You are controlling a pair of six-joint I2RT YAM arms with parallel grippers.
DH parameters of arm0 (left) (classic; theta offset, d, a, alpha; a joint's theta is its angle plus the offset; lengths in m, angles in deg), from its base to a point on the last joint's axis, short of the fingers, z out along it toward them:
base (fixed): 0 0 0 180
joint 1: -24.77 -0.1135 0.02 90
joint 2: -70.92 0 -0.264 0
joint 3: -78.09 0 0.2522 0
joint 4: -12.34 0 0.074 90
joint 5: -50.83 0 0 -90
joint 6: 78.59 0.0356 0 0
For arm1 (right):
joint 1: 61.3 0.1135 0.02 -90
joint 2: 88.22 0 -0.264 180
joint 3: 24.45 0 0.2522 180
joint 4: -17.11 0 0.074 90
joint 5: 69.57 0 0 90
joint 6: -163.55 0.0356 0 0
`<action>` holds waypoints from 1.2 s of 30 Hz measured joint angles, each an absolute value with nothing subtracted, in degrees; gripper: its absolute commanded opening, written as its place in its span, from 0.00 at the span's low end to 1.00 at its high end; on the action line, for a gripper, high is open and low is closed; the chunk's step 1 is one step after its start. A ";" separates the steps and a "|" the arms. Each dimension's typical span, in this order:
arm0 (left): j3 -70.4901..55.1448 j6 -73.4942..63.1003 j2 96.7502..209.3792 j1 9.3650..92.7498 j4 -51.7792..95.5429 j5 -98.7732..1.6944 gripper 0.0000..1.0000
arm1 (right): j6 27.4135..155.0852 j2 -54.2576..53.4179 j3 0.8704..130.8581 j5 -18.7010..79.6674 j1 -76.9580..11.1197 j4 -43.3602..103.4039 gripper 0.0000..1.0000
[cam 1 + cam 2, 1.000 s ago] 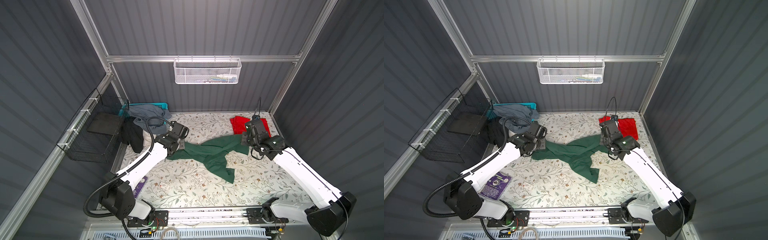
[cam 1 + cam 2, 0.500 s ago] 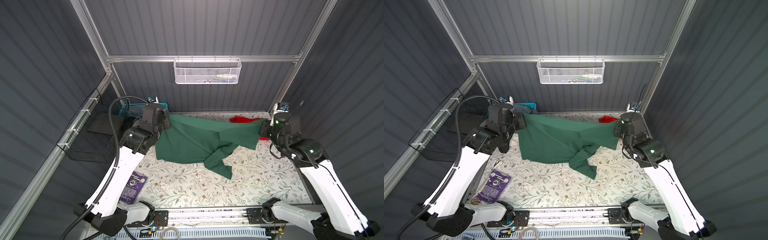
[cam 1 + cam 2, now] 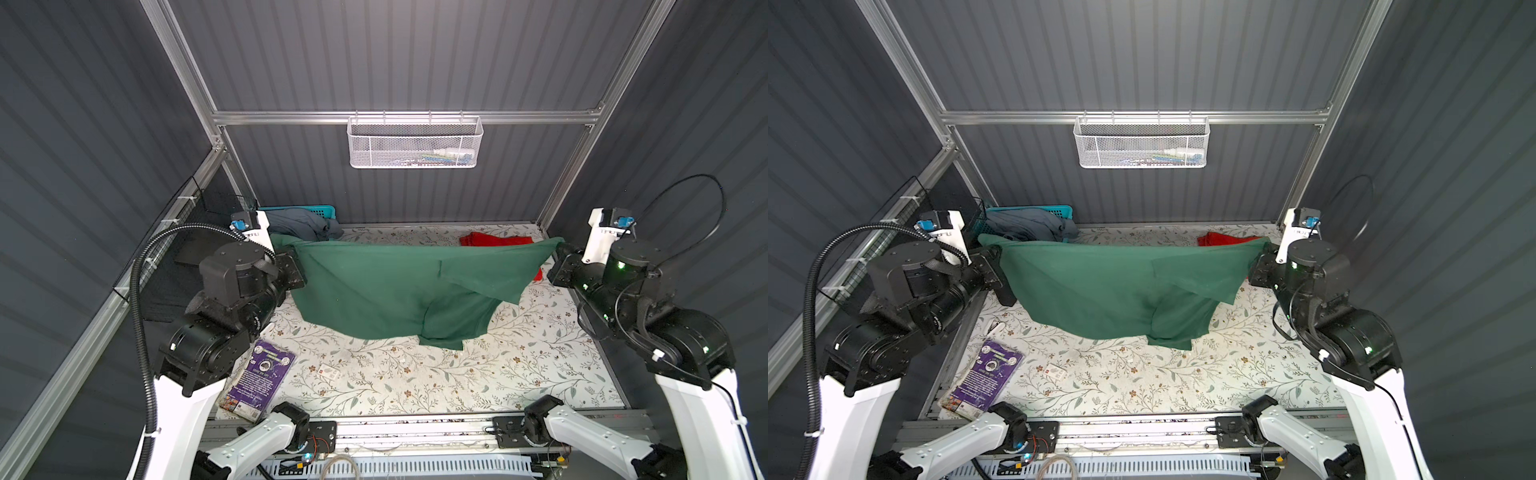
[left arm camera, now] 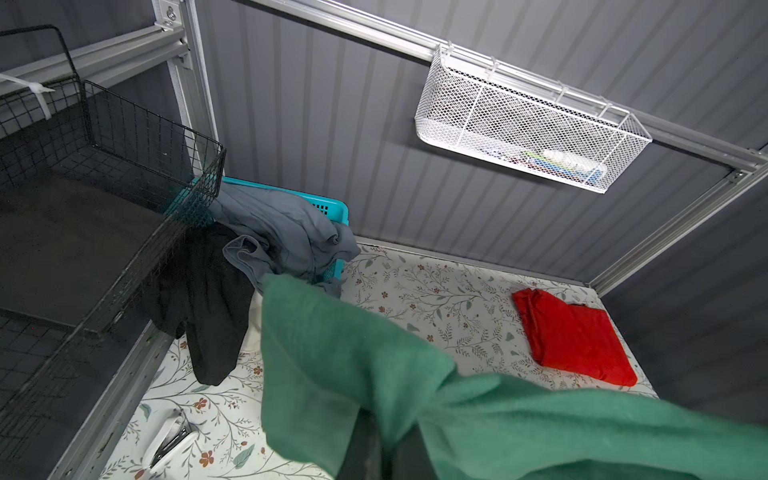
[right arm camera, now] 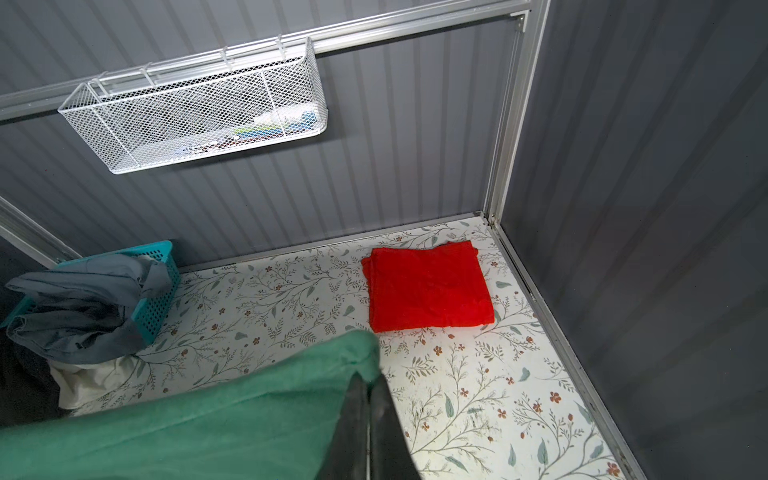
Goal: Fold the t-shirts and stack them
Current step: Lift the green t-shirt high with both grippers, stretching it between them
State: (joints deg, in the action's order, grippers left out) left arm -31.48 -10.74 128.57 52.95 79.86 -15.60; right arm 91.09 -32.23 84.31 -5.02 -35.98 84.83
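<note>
Hanging between the two arms, the green t-shirt [image 3: 374,286] is pulled taut along its upper edge. The left gripper [image 3: 292,250] is clamped on one corner and the right gripper [image 3: 560,246] on the opposite one, both raised well above the floral table [image 3: 415,382]. Below the line between the grippers the cloth sags in a broad curtain, with a sleeve lapped over its front nearer the right gripper. Its lowest fold hangs close to the table; whether it touches cannot be told.

In the left wrist view green fabric bunches over the closed fingers [image 4: 361,453]. In the right wrist view the dark fingers [image 5: 390,432] press together on the cloth's edge.

Beyond the right gripper, toward the back wall, the red t-shirt [image 5: 428,286] lies folded flat in the table's corner — well apart from the green one. Beyond the left gripper a teal basket [image 4: 328,208] holds a grey garment [image 4: 282,224], and a black garment [image 4: 208,316] droops beside it. Beneath the left arm lies a purple packet [image 3: 259,380].
</note>
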 measured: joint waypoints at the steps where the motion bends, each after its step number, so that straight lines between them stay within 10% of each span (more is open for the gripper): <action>1: -31.48 -10.70 129.86 52.95 79.53 -15.20 0.00 | 90.52 -31.16 84.60 -4.96 -36.07 84.24 0.00; 25: -41.97 -6.74 181.42 40.52 61.54 -18.04 0.00 | 89.95 24.00 105.25 8.07 -49.20 69.99 0.00; 36: -40.60 -5.41 162.47 40.58 61.61 -22.33 0.00 | 88.29 9.67 105.43 8.49 -49.20 74.18 0.00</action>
